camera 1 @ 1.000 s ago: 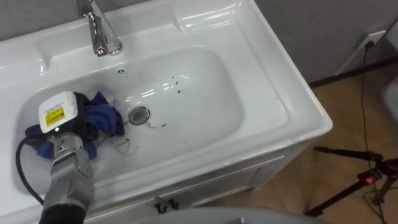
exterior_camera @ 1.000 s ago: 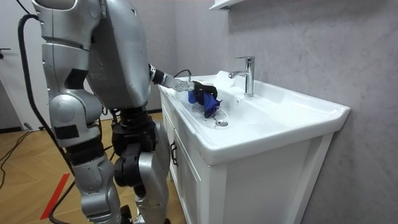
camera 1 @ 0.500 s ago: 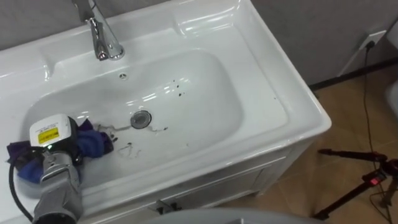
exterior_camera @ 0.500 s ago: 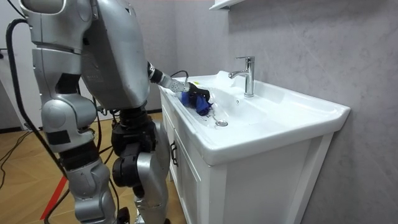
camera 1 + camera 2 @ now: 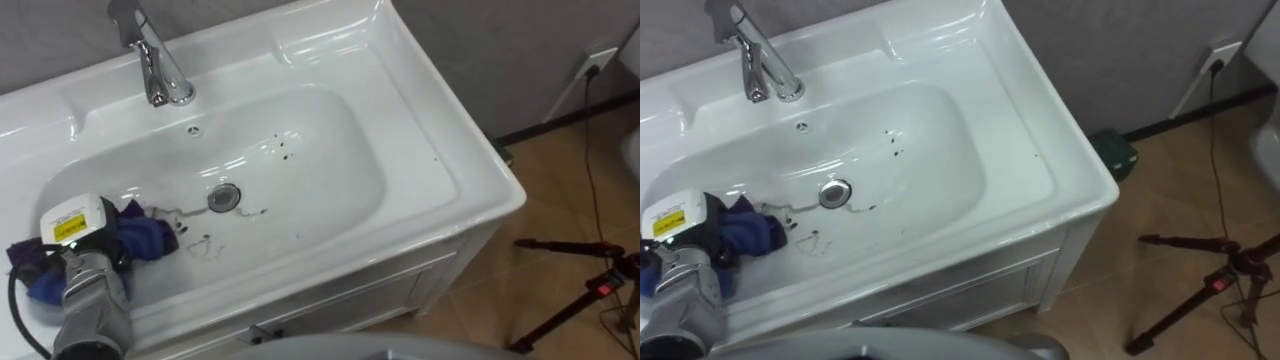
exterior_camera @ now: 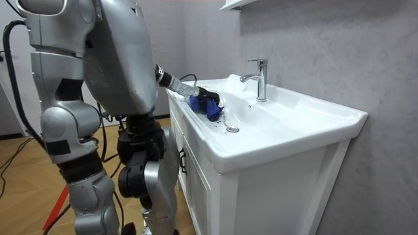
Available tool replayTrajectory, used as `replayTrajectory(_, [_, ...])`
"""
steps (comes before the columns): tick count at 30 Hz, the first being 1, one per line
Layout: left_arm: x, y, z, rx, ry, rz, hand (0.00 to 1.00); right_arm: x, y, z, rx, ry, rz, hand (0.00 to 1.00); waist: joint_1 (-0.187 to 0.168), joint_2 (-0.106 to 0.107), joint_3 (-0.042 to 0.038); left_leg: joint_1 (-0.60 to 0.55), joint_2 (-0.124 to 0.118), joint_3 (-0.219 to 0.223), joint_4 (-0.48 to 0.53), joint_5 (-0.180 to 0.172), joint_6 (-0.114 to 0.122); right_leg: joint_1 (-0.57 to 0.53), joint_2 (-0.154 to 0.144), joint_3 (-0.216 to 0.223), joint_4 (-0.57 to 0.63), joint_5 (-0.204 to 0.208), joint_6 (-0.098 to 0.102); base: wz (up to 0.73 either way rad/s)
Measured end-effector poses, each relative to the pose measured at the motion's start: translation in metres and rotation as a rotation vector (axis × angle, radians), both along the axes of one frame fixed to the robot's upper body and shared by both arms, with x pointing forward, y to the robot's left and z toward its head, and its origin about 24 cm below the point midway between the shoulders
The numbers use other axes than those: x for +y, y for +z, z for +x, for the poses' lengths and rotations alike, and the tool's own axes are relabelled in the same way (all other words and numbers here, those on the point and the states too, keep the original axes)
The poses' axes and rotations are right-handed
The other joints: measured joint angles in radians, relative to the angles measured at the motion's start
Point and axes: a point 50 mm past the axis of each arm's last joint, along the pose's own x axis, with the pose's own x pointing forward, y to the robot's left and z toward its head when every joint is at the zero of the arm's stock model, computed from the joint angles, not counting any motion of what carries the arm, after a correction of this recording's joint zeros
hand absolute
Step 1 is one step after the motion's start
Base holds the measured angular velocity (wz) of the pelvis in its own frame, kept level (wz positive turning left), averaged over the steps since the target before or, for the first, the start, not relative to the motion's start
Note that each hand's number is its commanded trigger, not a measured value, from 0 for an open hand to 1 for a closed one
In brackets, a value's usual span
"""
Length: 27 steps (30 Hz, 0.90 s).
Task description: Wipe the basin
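The white basin (image 5: 420,150) is set in a cabinet, with a chrome tap (image 5: 150,62) at the back and a drain (image 5: 223,197) in the middle of the bowl. My left hand (image 5: 75,232) is down at the bowl's left end, shut on a bunched blue cloth (image 5: 148,237) that lies against the bowl's floor. In the room view the left hand (image 6: 207,97) and the cloth (image 6: 213,111) are at the bowl's far end. Dark smears (image 5: 190,238) run between the cloth and the drain. Dark specks (image 5: 284,146) dot the bowl further right.
I stand at the front of the white cabinet (image 6: 196,189). A dark tripod (image 5: 585,285) lies on the wooden floor to the right. A cable runs from a wall socket (image 5: 600,60). A small dark green thing (image 5: 1110,152) sits by the wall.
My left hand has dragged the cloth from beside the drain to the bowl's left end, uncovering smears. Over the last half second it has barely moved.
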Motion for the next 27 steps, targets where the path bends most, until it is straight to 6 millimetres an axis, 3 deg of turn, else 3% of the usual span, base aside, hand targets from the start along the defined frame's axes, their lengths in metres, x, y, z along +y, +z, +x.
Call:
replayTrajectory(5, [0.001, -0.002, -0.001, -0.042, 0.082, -0.113, 1.00, -0.001, 0.000, 0.006, -0.015, 0.004, 0.002, 0.00, -0.004, -0.003, 0.0002, -0.002, 0.000, 0.001, 0.001, 0.000, 0.000, 0.002, 0.000, -0.003, -0.003, -0.001, 0.000, 0.01])
replayTrajectory(10, [-0.005, -0.002, 0.010, -0.068, 0.093, -0.252, 1.00, 0.000, 0.000, 0.012, -0.034, 0.012, 0.013, 0.00, -0.008, -0.008, 0.0021, -0.009, 0.000, 0.000, 0.004, 0.000, 0.000, 0.000, -0.001, -0.009, -0.004, -0.001, 0.000, 0.03])
replayTrajectory(20, [-0.015, -0.004, 0.021, -0.039, 0.040, -0.316, 1.00, 0.004, -0.002, 0.008, -0.003, 0.043, 0.023, 0.00, -0.010, -0.017, 0.0072, -0.009, 0.000, 0.001, 0.003, 0.000, 0.000, -0.005, -0.003, -0.005, 0.002, -0.002, 0.002, 0.00])
replayTrajectory(27, [-0.025, -0.001, 0.028, -0.058, 0.009, -0.327, 1.00, 0.015, -0.006, 0.004, 0.038, 0.058, 0.056, 0.00, -0.022, -0.050, 0.0093, -0.012, -0.001, 0.004, 0.001, 0.000, -0.001, -0.017, -0.006, 0.001, 0.025, -0.012, 0.003, 0.00])
